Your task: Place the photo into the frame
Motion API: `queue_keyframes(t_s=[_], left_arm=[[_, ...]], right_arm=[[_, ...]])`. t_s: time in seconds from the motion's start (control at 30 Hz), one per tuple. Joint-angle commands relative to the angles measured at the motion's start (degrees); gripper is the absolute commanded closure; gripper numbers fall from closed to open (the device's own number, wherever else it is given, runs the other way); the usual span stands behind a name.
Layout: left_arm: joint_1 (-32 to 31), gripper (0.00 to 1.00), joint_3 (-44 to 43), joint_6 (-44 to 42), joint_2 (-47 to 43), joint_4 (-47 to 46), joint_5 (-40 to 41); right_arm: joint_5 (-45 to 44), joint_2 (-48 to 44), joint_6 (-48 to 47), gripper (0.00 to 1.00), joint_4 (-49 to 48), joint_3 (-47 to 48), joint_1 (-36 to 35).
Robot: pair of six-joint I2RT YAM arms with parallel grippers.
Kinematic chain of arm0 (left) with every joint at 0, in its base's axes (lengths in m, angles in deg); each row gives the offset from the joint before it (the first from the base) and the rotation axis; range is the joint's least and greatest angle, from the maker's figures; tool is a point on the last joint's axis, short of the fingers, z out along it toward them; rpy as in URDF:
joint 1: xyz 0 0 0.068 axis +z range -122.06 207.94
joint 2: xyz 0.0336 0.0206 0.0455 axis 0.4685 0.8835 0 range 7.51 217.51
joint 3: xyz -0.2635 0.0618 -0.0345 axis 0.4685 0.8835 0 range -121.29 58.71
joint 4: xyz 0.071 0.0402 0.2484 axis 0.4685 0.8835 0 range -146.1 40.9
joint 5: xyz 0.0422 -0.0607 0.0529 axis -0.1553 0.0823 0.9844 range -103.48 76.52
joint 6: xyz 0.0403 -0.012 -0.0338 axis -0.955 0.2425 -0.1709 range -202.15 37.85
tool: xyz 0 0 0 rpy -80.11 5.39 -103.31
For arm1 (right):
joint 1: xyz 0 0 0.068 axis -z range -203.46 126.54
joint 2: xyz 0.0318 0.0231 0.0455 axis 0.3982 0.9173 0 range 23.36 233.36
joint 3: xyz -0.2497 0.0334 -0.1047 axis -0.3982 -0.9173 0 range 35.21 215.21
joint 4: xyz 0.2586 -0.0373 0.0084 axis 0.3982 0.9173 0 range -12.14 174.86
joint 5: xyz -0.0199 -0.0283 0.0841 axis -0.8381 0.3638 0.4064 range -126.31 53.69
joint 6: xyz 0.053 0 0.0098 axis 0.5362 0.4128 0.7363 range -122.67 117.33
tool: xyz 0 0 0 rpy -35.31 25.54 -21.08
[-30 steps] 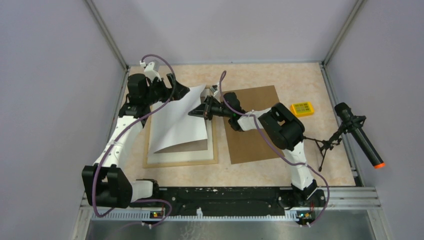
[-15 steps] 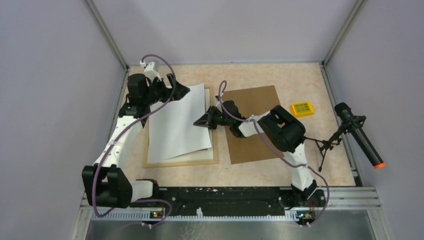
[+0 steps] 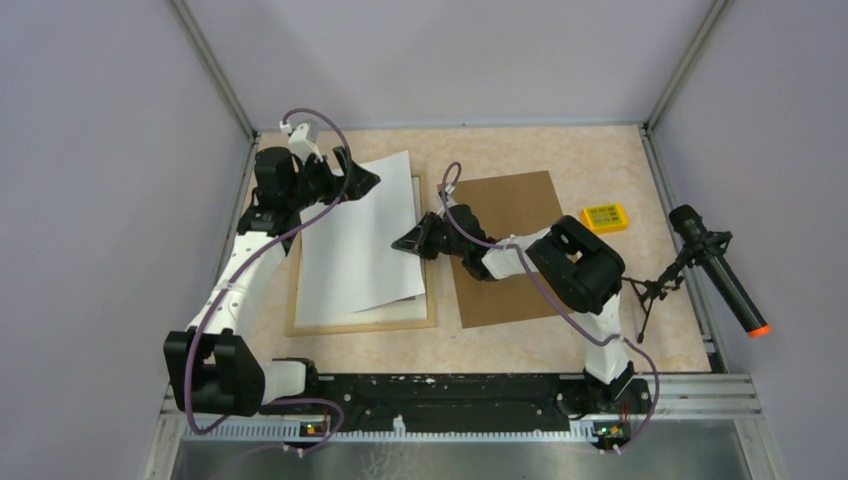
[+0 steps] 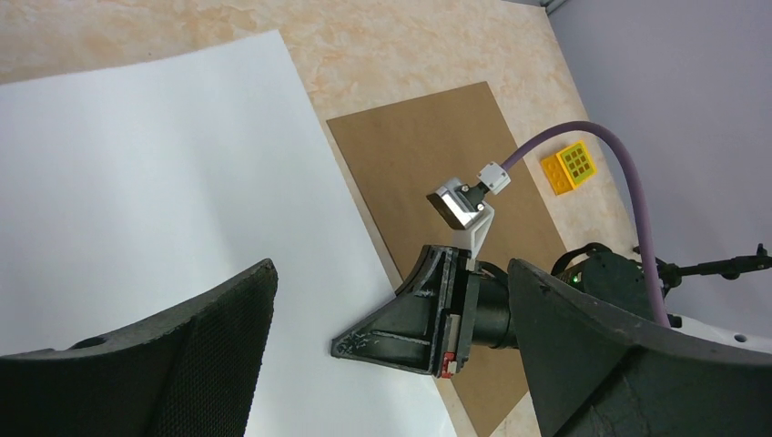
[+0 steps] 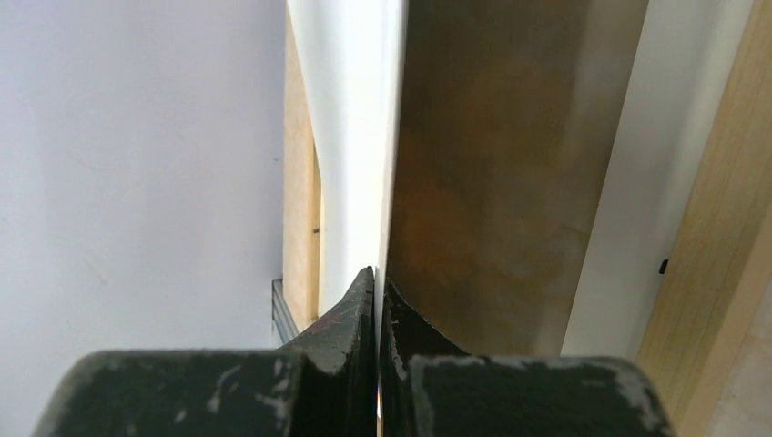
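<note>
Your left arm (image 3: 243, 268) extended forward along its side, elbow bent, left gripper (image 3: 352, 182) turned inward with jaws spread wide, your right arm (image 3: 520, 255) stretched low across, right gripper (image 3: 405, 243) pinched tight on the photo (image 3: 350, 245) at its edge

Your right pincer (image 3: 398, 243) sits at the right edge of the photo (image 3: 350, 245), with that edge between its fingertips. To its left the photo lies askew on the mat (image 3: 400, 310) inside the frame (image 3: 360, 325). To its right, beneath its arm, lies the backing board (image 3: 505, 215). Farther right is the small block (image 3: 605, 217), then the microphone (image 3: 715, 268). Your left pincer (image 3: 358, 168) hangs behind and left of it, over the photo's far edge.
</note>
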Motion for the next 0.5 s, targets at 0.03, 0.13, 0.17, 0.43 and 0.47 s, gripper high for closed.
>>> queue_keyframes(t_s=[0.03,0.13,0.17,0.43,0.47], left_arm=[[0.41,0.01,0.58,0.43,-0.15,-2.89,-0.89],[0.42,0.01,0.53,0.43,-0.08,-2.91,-0.97],[0.45,0.01,0.53,0.43,-0.07,-2.92,-0.95],[0.47,0.01,0.61,0.65,-0.05,-3.01,-1.22],[0.47,0.01,0.61,0.69,-0.05,-3.07,-1.31]], right_arm=[[-4.44,-3.62,-0.71,1.0,-0.9,-0.29,-0.35],[-4.52,-3.57,-0.26,1.0,-0.08,-0.12,-0.36],[-4.61,-3.76,-0.14,1.0,0.27,-0.18,-0.52],[-4.85,-5.71,1.27,0.96,0.58,-2.25,-0.84],[-4.62,-5.69,1.47,0.91,0.3,-2.3,-0.95]])
